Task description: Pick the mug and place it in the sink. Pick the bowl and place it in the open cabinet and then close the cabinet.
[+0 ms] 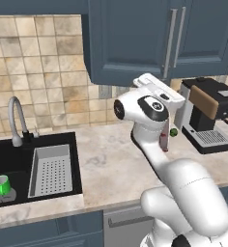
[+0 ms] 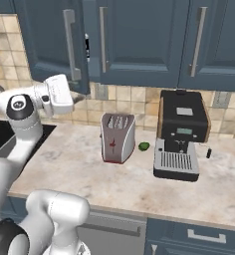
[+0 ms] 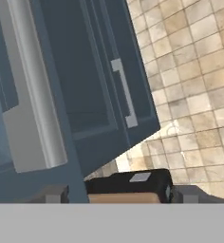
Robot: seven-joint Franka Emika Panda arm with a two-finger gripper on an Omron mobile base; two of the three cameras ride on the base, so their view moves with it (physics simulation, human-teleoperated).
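The bright green mug [image 1: 1, 185] stands upright in the black sink [image 1: 19, 159], at its near left corner. The bowl is hidden. The cabinet [image 2: 139, 40] hangs above the counter with its left door [image 2: 47, 40] swung out. My gripper [image 3: 118, 194] is raised to that door's lower edge; the white hand [image 1: 153, 89] sits just under the door's bottom corner. In the hand view the two fingertips [image 3: 52, 194] stand wide apart, with the door's lower corner [image 3: 76, 175] and its silver bar handle [image 3: 33, 95] close in front. Nothing is held.
A silver toaster [image 2: 118, 137] stands on the marble counter [image 2: 79, 169], a tiny green ball [image 2: 144, 146] beside it and a black coffee machine [image 2: 181, 134] to the right. A grey perforated tray [image 1: 50, 170] and a curved tap [image 1: 14, 120] are at the sink.
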